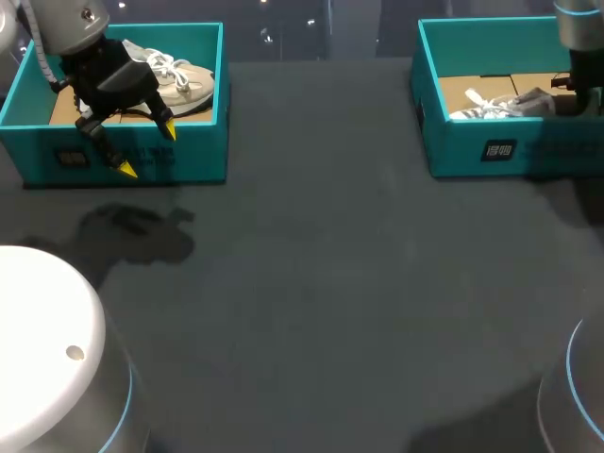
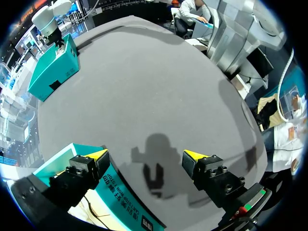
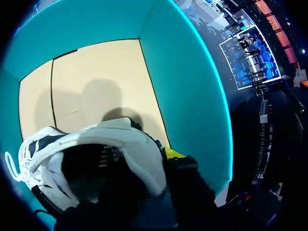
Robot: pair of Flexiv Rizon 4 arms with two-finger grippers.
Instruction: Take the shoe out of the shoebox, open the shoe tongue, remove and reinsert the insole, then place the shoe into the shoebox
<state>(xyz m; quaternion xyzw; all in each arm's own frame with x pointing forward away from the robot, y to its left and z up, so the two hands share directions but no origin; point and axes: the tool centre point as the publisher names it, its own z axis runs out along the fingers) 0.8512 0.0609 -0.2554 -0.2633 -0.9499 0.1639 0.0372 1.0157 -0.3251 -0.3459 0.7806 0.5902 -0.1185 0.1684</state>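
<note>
White rounded arm base (image 1: 47, 330) sits closest in the head view, with the dark table (image 1: 311, 283) ahead of it. At the far left, the left shoebox (image 1: 189, 151) holds a beige shoe (image 1: 184, 80). The left gripper (image 1: 146, 150) hangs over its front wall, jaws spread wide and holding nothing. At the far right, the right shoebox (image 1: 472, 151) holds a white shoe (image 1: 500, 104), and the right arm (image 1: 580, 38) comes down at its heel end.

From the left wrist, the left gripper (image 2: 147, 155) is spread, one side above the left shoebox (image 2: 120, 192) wall, the other above bare table (image 2: 144, 86). The right shoebox (image 2: 50, 72) stands well apart.

From the right wrist, the white shoe (image 3: 96, 144) lies inside the right shoebox (image 3: 183, 72), with the right gripper (image 3: 171, 156) at its heel collar. I cannot tell whether its jaws pinch the shoe.
</note>
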